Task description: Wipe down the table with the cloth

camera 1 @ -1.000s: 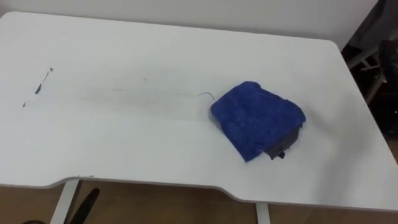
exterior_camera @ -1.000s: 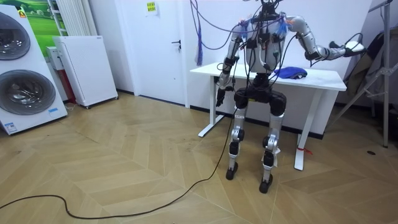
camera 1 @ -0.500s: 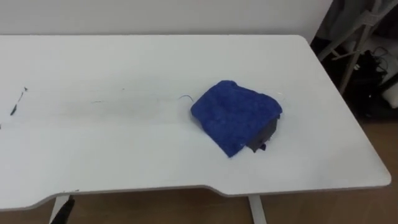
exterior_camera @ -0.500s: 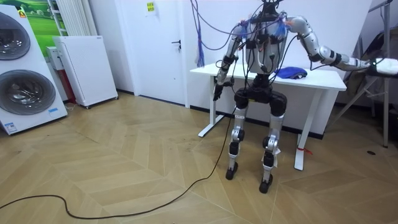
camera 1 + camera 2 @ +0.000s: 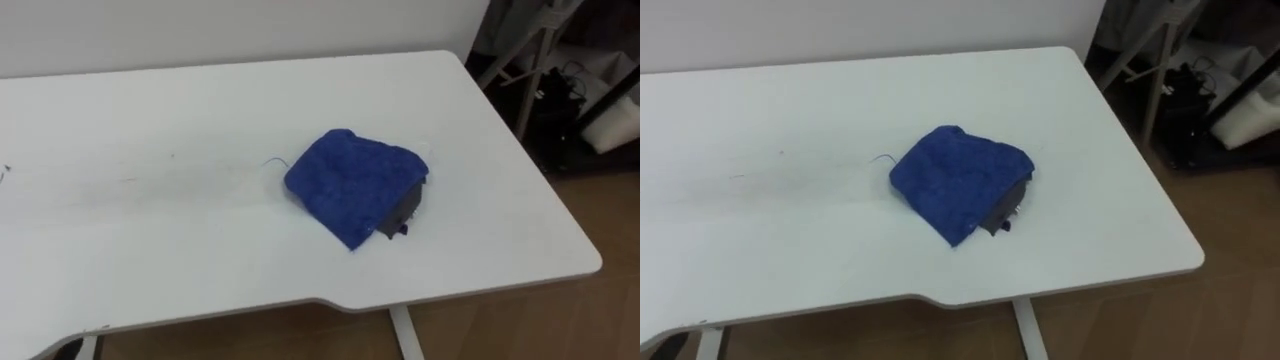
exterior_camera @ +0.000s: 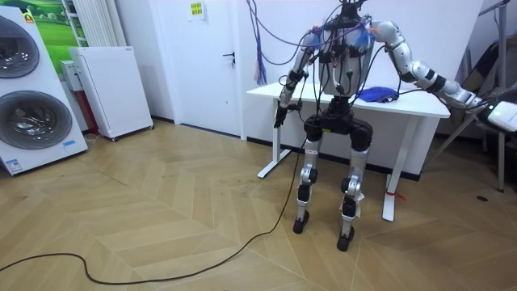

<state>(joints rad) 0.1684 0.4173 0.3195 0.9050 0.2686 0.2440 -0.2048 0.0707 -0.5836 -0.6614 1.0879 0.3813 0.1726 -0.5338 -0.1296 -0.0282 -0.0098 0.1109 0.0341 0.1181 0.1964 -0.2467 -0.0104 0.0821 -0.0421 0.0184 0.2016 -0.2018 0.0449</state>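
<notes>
A crumpled blue cloth (image 5: 352, 185) lies on the right half of the white table (image 5: 200, 110), with no hand on it. A small dark thing (image 5: 404, 216) peeks out from under its near right edge. A faint grey smear (image 5: 140, 182) runs left from the cloth. In the room view I stand at the table's front edge, and the cloth (image 6: 376, 94) lies before me. My right hand (image 6: 502, 114) is stretched far out past the table's end at the room view's right. By the table's other end, my left hand (image 6: 279, 114) hangs low.
Metal stand legs (image 5: 527, 60) and dark gear (image 5: 585, 80) stand on the floor past the table's right end. The table's front edge (image 5: 330, 302) has a curved cut-out. Washing machines (image 6: 28, 89) and a white cabinet (image 6: 109, 89) stand at the room view's left.
The eye view has swung to the right, so the cloth sits further left in it. My right arm has swung outward and down past the table's end. The cloth has not moved.
</notes>
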